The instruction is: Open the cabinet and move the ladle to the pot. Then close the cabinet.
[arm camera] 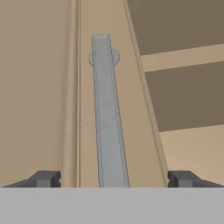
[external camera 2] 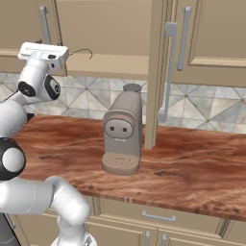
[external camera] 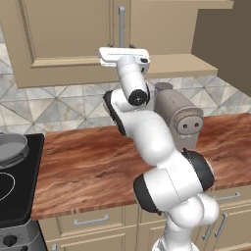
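The cabinet (external camera 2: pixel 110 33) hangs on the wall above the wooden counter (external camera 2: pixel 192 163). Its right door (external camera 2: pixel 156 72) is swung out and stands edge-on over the counter, just beside the coffee machine (external camera 2: pixel 122 134). The left door (external camera: pixel 63 29) is closed. In the open half, the ladle (external camera 2: pixel 80 52) shows as a thin curved dark handle on the bottom shelf, near the front edge; its bowl is hidden behind the robot hand.

The gripper (arm camera: pixel 113 178) is raised to the lower edge of the cabinet. In the hand view its fingers (arm camera: pixel 43 178) stand wide apart, and the long silver handle (arm camera: pixel 107 113) of the closed door runs up between them. They hold nothing, and free space is on both sides of the handle. Right of the handle, the dark inside of the cabinet and a shelf edge are visible.

The pot (external camera: pixel 11 147) sits on the black stove (external camera: pixel 19 196) at the left end of the counter, well apart from the cabinet. The counter between the stove and the coffee machine is bare.
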You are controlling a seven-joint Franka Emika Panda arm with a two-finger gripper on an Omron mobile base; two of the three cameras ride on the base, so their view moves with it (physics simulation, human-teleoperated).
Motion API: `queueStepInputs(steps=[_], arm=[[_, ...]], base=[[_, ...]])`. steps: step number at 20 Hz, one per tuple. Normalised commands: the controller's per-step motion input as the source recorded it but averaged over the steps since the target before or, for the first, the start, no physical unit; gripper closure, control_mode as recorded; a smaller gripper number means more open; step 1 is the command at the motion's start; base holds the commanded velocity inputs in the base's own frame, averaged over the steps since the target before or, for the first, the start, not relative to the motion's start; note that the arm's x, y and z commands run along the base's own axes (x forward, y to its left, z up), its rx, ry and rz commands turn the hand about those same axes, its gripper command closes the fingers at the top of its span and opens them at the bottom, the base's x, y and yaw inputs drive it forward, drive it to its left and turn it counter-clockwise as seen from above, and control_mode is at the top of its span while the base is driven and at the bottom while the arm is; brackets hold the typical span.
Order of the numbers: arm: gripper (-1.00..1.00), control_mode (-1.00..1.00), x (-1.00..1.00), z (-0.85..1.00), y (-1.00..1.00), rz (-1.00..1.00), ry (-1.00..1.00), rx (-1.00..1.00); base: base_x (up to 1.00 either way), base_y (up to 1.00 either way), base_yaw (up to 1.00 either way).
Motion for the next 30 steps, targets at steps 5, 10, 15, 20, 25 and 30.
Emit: queueStepInputs(steps=[5,10,15,20,25,30], arm=[[1.00,-1.00,0.67,-0.10,-0.01,0.02,-0.02,0.00],[1.00,-1.00,0.65,-0.06,-0.02,0.03,0.00,0.00],[1.00,-1.00,0.52,-0.02,-0.02,0.05,0.01,0.06],[1.00,-1.00,-0.23,-0.16,0.27,0.08,0.00,0.14],[1.00,-1.00,-0.34,-0.09,0.37,0.03,0.00,0.13],[1.00,-1.00,-0.26,-0.01,0.43,0.04,0.00,0.11]], base=[[0.00,0.00,0.00],[0.00,0.00,0.00],[0.00,0.00,0.00],[0.00,0.00,0.00],[0.00,0.00,0.00],[0.00,0.00,0.00]])
